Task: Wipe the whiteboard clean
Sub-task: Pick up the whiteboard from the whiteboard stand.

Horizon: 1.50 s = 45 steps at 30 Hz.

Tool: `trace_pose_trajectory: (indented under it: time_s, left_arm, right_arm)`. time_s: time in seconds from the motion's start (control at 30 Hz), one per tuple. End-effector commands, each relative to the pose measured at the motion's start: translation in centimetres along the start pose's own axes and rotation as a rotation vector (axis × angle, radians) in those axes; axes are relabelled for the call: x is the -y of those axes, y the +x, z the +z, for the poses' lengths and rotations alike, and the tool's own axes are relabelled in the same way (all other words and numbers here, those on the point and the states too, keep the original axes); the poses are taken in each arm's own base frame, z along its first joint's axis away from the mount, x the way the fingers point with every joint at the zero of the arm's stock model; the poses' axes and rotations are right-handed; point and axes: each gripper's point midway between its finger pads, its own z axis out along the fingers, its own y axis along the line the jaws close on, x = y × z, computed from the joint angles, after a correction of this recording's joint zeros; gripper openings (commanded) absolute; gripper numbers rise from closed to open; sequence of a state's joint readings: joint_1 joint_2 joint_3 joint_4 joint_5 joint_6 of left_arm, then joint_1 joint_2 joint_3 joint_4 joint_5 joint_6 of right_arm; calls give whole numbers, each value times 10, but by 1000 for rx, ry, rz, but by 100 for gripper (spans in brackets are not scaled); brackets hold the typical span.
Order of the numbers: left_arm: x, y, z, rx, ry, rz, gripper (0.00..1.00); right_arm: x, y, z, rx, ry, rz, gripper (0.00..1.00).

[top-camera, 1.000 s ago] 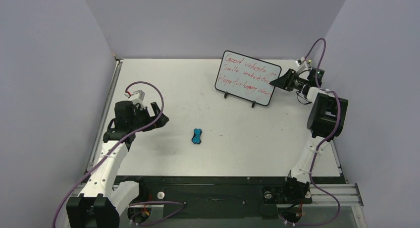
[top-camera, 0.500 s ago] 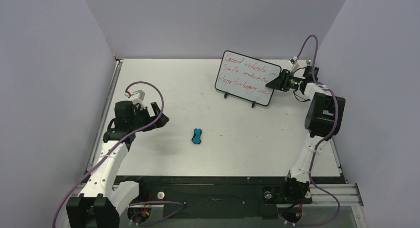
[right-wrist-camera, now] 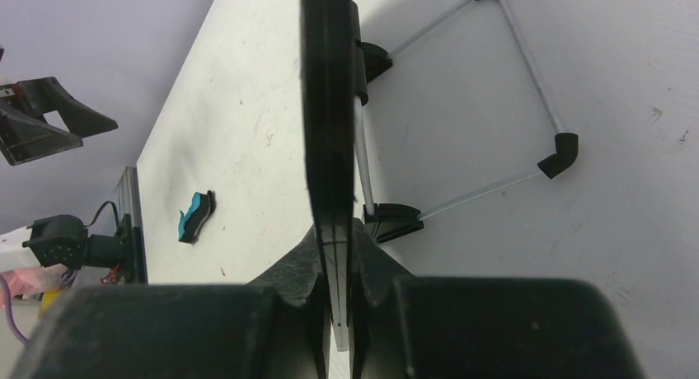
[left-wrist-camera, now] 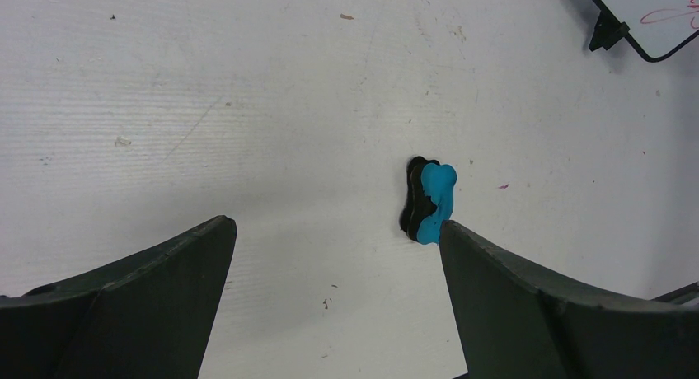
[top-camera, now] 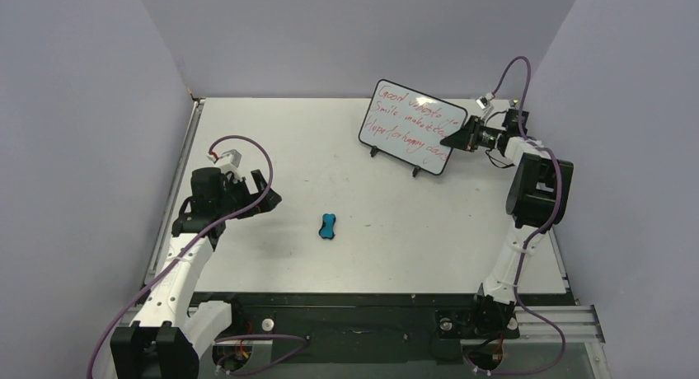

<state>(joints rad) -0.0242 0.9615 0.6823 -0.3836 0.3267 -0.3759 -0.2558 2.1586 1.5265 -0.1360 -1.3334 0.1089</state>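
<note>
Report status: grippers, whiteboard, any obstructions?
Right gripper shut on side edge of whiteboard. Left gripper open, empty, above table. Red writing not yet wiped. Blue eraser lying loose mid-table; nothing blocking.

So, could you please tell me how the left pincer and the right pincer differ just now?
The left pincer stands wide open and holds nothing; the right pincer is closed on the edge of the whiteboard. The left pincer points down at the table near the blue eraser; the right pincer reaches sideways at the far right. Both are dark.
</note>
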Motion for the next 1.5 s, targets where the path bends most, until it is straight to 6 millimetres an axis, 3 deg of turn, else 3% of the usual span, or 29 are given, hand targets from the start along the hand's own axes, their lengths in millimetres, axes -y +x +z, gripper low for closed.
trace_pose_trajectory:
  time_s: [0.0,0.43,0.6,0.73,0.97,1.1,1.17,1.2,1.33,1.47]
  left_arm:
    - [9,-18,-2,55,38,42,93]
    - [17,-21,-6,71,81,50,93]
    - [19,-21,-7,75,87,54,93]
    - [21,-21,-8,80,94,57,93]
    - [48,-20,-13,89,210,73,89]
    - [77,-19,-23,104,256,113,88]
    - [89,-18,-28,108,260,129,88]
    - [95,-18,-30,114,257,135,89]
    - [100,0,-29,82,207,129,88]
    - [101,29,-26,40,178,113,88]
  right_arm:
    - [7,-18,-13,36,48,-75,0]
    - [-55,-73,-38,112,84,-199,0]
    - [-56,-72,-37,113,107,-212,0]
    - [-68,-75,-40,115,88,-244,0]
    - [-141,-84,-40,121,43,-366,0]
    - [-179,-60,-35,84,10,-399,0]
    - [-190,-37,-34,17,26,-434,0]
    - [-184,-12,-37,-79,73,-467,0]
    - [-199,67,-37,-302,56,-481,0]
    - [-200,104,-47,-339,58,-472,0]
